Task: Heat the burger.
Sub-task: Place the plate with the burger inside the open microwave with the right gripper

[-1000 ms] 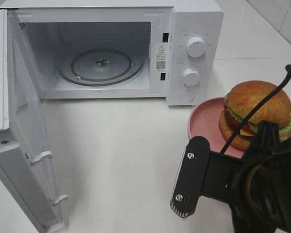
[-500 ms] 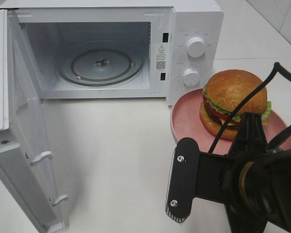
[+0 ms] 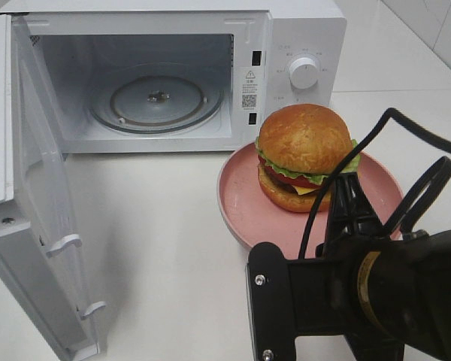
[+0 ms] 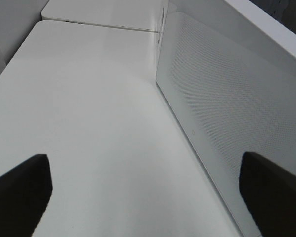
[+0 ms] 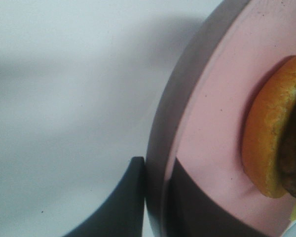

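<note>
At the left, the microwave (image 3: 308, 30) is seen with its door (image 3: 30, 188) swung open, and the left hand (image 4: 147, 192) is spread wide and empty. Further right, before the control panel, the burger (image 3: 304, 139) is seated on a pink plate (image 3: 244, 203). The plate's rim is pinched by the closed right hand (image 5: 155, 197).

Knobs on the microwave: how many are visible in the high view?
1: a white knob on the control panel, seen just above the burger. The burger may hide another one below it.

In the high view the right arm (image 3: 391, 293) covers the near rim of the pink plate (image 3: 244, 203). The right wrist picture's edge cuts off the burger (image 5: 266, 143). We cannot read the small sticker (image 3: 249, 86) on the microwave (image 3: 301, 30).
</note>
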Controlling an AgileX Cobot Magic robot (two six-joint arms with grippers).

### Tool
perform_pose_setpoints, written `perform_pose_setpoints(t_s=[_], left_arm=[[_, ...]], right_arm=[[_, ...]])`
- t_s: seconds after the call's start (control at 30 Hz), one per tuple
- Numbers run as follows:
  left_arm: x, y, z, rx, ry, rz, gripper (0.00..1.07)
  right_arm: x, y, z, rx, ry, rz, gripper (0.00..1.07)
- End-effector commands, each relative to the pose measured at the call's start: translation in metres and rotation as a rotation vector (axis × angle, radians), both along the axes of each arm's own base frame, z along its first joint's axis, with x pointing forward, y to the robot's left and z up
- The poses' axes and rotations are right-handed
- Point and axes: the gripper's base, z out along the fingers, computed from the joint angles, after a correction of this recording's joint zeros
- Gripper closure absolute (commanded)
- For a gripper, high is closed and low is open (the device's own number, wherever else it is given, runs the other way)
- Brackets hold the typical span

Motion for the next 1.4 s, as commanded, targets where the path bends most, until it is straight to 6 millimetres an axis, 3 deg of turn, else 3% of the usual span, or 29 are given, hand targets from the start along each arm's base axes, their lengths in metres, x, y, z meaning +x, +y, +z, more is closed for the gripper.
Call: perform_pose_setpoints(t_s=[0.03,0.4,0.63,1.07,1.2,1.4], left_arm=[[-0.002,0.000,-0.001,0.000,-0.023,-0.003,0.09],[-0.002,0.000,-0.001,0.000,-0.023,-0.003,0.09],[-0.002,0.000,-0.001,0.000,-0.023,-0.003,0.09],[-0.002,0.000,-0.001,0.000,-0.023,-0.003,0.09],[-0.002,0.000,-0.001,0.000,-0.023,-0.003,0.09],[-0.002,0.000,-0.001,0.000,-0.023,-0.003,0.09]], right_arm=[[0.003,0.000,0.004,-0.048,-0.049,0.056,1.07],[0.003,0.002,0.003,-0.134,-0.041,0.186,1.07],[0.003,0.007,0.002,-0.099,-0.021,0.262,1.07],[0.029,0.000,0.001,-0.123,0.000,0.385,1.07],[0.046,0.002,0.012,-0.113,-0.026,0.440,1.07],[0.055,0.005,0.020,-0.075,-0.020,0.469,1.07]])
